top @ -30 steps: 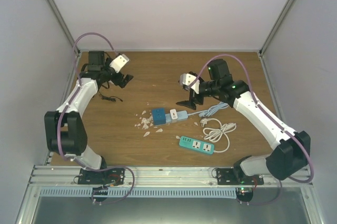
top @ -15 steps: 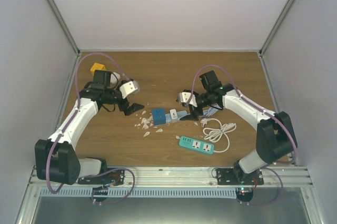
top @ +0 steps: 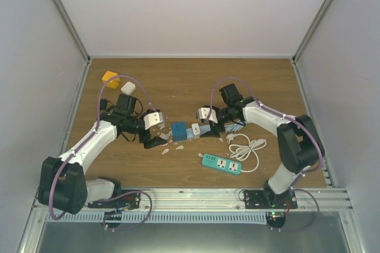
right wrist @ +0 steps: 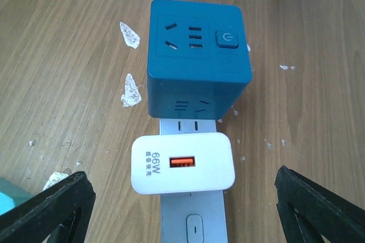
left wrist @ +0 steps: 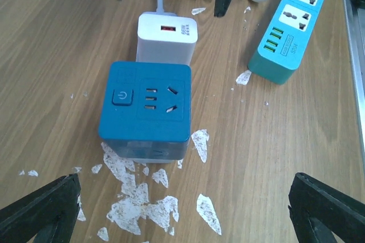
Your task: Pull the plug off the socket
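Both claws are spread wide and empty: the left claw (top: pixel 155 140) just beside the blue cube socket (left wrist: pixel 145 106), the right claw (top: pixel 209 129) near the white 66W plug (right wrist: pixel 182 165). Cube and plug sit side by side on a white strip (right wrist: pixel 193 220) mid-tabletop (top: pixel 178 81).

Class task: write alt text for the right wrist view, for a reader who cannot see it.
A blue cube-shaped socket adapter and a white 66W charger plug sit side by side on a pale power strip on a wooden table. The right gripper hovers open over them.
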